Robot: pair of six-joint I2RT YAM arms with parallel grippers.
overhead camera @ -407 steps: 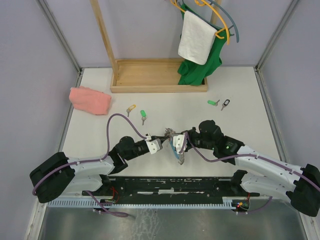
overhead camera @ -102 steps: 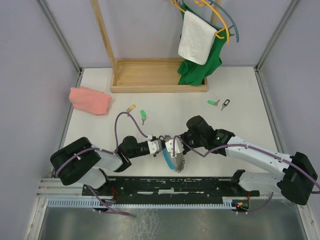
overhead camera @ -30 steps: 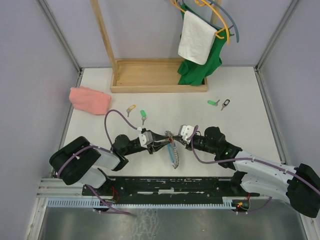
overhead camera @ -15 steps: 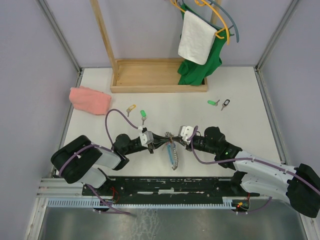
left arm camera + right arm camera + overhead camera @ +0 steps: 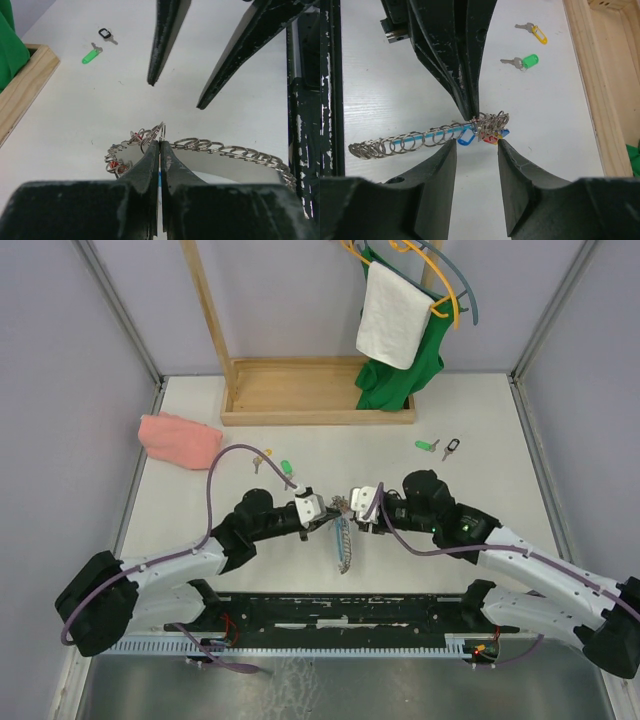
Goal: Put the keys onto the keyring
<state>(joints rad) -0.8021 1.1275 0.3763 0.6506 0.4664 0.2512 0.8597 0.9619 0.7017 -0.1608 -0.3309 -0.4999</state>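
Observation:
The keyring [image 5: 343, 538], a light-blue strip in a coil of grey metal rings with small coloured tags, hangs from my left gripper [image 5: 327, 514], which is shut on a ring at its top. In the left wrist view my left gripper [image 5: 160, 143] pinches that ring, and the chain [image 5: 235, 151] curves off to the right. My right gripper [image 5: 354, 508] is open just beside the bunch. In the right wrist view my right gripper [image 5: 474, 146] flanks the tag cluster [image 5: 490, 128] without touching it. Loose keys lie beyond: yellow tag [image 5: 538, 33], green tag [image 5: 529, 61].
A second green-tagged key [image 5: 426, 445] and a black-tagged key [image 5: 452, 448] lie at the right. A pink cloth [image 5: 180, 440] lies at the left. A wooden rack base [image 5: 318, 390] with hanging green and white clothes stands at the back.
My right gripper has shifted slightly. My left gripper has stayed about where it was.

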